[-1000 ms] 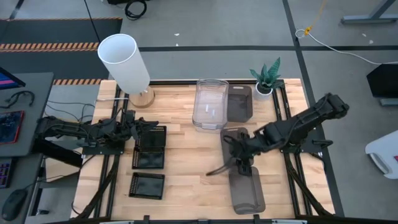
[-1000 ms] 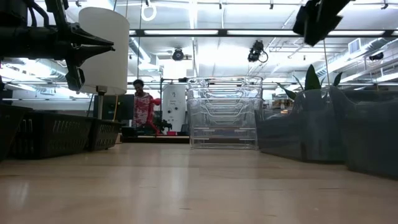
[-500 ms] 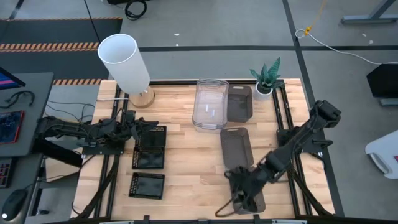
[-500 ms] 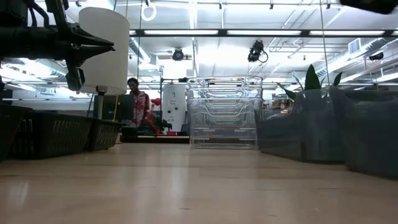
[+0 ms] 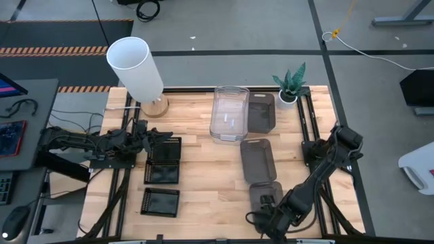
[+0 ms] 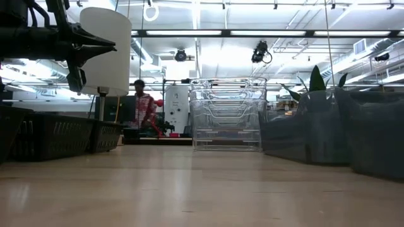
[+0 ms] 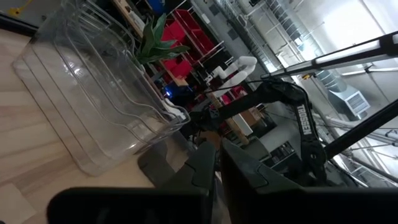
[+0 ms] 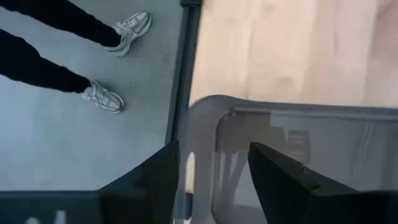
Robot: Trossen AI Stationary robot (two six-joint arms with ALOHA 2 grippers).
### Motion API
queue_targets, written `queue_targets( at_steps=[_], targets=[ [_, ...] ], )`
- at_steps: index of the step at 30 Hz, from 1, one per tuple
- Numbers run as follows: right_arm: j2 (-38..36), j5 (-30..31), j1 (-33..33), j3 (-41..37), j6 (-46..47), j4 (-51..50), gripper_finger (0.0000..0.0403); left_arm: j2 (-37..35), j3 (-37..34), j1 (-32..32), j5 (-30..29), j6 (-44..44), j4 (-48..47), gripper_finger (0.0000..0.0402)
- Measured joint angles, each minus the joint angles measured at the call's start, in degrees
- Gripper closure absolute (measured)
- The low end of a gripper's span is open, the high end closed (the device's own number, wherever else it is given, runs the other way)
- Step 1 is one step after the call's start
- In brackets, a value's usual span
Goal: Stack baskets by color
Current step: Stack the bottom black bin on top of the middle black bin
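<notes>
Three smoky grey baskets lie in a row on the table's right half: one at the far edge [image 5: 261, 112], one in the middle [image 5: 258, 161], one at the near edge [image 5: 264, 195]. A stack of clear baskets [image 5: 228, 113] stands beside the far one. Black grid baskets [image 5: 165, 161] [image 5: 161, 202] rest on the left half. My right gripper [image 5: 270, 218] [image 8: 213, 149] hangs open over the near grey basket's near end. One finger stands outside its end wall [image 8: 214, 109] and one inside. My left gripper [image 5: 159, 139] [image 7: 216, 165] waits shut by the black baskets, holding nothing.
A white cylindrical lamp [image 5: 135, 68] stands at the far left corner and a small potted plant [image 5: 290, 85] at the far right. A person's legs and shoes [image 8: 102, 96] stand on the floor just past the table's near edge. Bare wood lies between the black and grey baskets.
My right gripper has swept from above the middle grey basket toward the table's near edge and come down. It now tips more steeply over the near grey basket's near end. It has left the low view. The baskets have not moved.
</notes>
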Motion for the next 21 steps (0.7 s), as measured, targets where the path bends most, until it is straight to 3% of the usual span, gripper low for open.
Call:
queue_targets(
  at_steps=[7,17,21],
  targets=[
    [0.74,0.64,3.14,0.09,-0.52,0.42,0.0214,0.0,0.0,0.0,0.0,-0.01,-0.07,0.0366],
    [1.43,13.52,9.87,0.11,-3.82,-3.76,0.023,0.0,0.0,0.0,0.0,0.0,0.06,0.0373],
    [2.68,15.16,10.82,-0.08,-4.2,-3.92,0.0231,-0.01,0.0,0.0,0.0,-0.01,0.0,0.0368]
  ],
)
